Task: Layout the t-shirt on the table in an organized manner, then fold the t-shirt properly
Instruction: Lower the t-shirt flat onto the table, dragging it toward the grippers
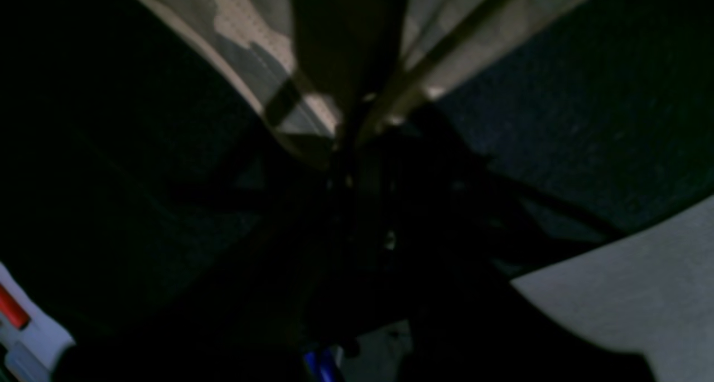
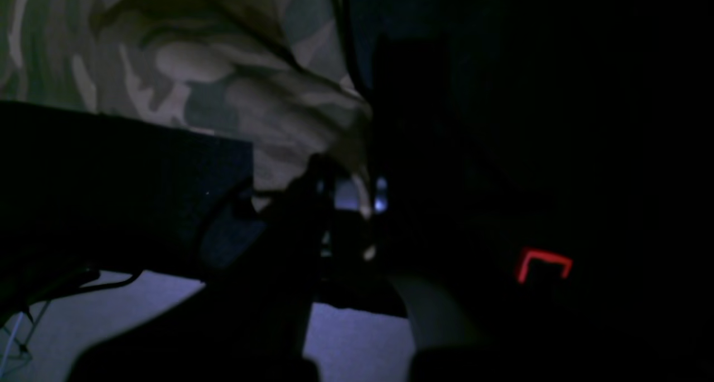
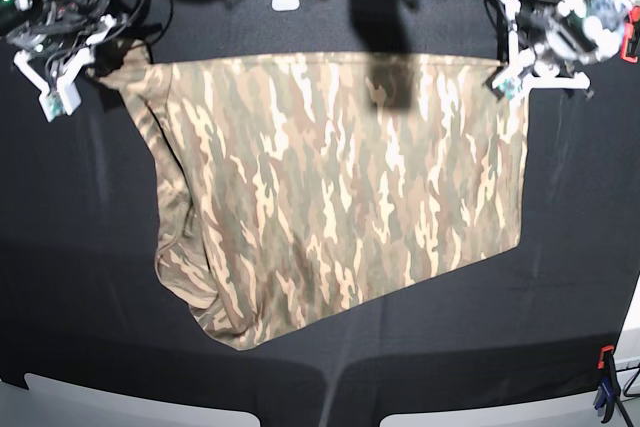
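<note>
t-shirt [image 3: 330, 187]: the camo tee was spread across the middle of the table [image 3: 80, 277], with its far edge pulled into a fairly straight line between the two arms. The near edge was left slanted, lower on the base view's left side, and some bunching could be seen along that left border.

left pincer [image 3: 505, 75]: clamped shut on the top corner of the shirt, on the base view's right. In the left wrist view the fabric [image 1: 245, 42] was seen gathered into creases that ran down into the jaws.

right pincer [image 3: 95, 67]: also closed, with the other top corner pinched. A puckered wad of cloth [image 2: 251, 92] was shown right at the tips in the right wrist view.

why it was held like that: both corners were probably gripped well apart so the edge between them could be kept taut and the body smoothed flat behind it.

stage: the layout part looked mostly done, tbh; no fold was visible yet.

what was left: the rumpled left side and crooked hem would likely need tidying before any fold.

red clamp [image 2: 544, 265]: glimpsed at the table's edge, nothing more could be made out.
</note>
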`<act>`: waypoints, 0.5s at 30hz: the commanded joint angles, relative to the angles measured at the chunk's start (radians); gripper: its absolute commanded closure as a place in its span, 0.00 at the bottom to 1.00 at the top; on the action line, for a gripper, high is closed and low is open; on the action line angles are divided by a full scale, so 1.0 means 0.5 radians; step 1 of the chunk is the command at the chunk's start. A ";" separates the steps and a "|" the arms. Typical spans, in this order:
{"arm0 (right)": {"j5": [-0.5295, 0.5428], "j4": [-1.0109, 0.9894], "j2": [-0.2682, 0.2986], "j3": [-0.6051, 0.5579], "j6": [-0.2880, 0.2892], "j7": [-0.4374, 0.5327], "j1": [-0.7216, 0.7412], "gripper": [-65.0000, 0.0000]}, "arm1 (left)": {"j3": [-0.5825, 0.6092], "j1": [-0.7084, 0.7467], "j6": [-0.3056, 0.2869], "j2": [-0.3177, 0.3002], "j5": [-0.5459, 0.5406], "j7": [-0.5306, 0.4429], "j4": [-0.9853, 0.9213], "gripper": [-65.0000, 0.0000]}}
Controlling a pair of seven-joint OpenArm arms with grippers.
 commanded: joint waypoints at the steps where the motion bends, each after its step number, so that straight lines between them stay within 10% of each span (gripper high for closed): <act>1: -0.044 0.036 0.034 0.025 -0.024 0.018 -0.008 1.00 | -0.001 0.063 -0.005 -0.044 0.029 0.201 -0.020 1.00; 15: -0.215 0.036 0.034 0.030 -0.025 0.002 -0.192 1.00 | -0.001 0.220 -0.005 -0.045 0.109 0.249 -0.020 1.00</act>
